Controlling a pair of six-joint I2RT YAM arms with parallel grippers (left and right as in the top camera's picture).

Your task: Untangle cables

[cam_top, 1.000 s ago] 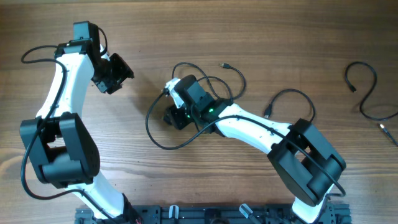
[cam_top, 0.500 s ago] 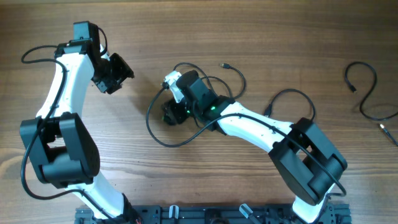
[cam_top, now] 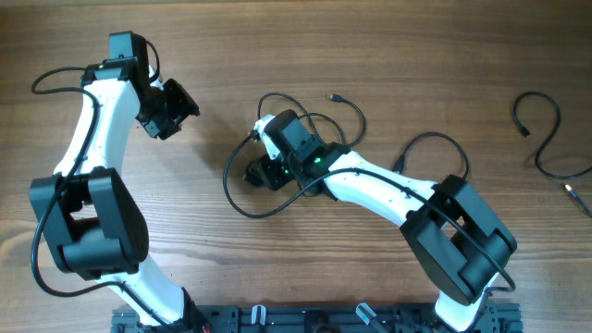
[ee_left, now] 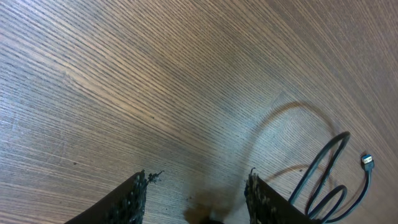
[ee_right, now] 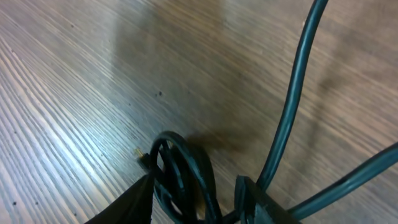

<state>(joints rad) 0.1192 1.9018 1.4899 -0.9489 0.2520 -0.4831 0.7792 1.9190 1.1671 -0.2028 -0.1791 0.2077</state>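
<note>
The tangled black cables (cam_top: 310,125) lie mid-table, with a plug (cam_top: 333,96) at the back. My right gripper (cam_top: 259,173) sits low at the tangle's left side. In the right wrist view its jaws (ee_right: 196,180) are closing on a small coil of cable (ee_right: 180,165), and two more strands (ee_right: 292,106) run off up and to the right. My left gripper (cam_top: 183,111) hovers open to the left of the tangle, empty (ee_left: 196,180). Cable loops (ee_left: 326,171) and a plug (ee_left: 367,160) show at its lower right.
A separate black cable (cam_top: 548,139) curls at the far right of the wooden table (cam_top: 416,55), its end (cam_top: 573,192) near the edge. Another black arc (cam_top: 430,139) rises beside the right arm. The arm bases (cam_top: 305,319) stand along the front edge.
My right gripper shifted left and then back right, and its own cable followed. The left arm has not moved.
</note>
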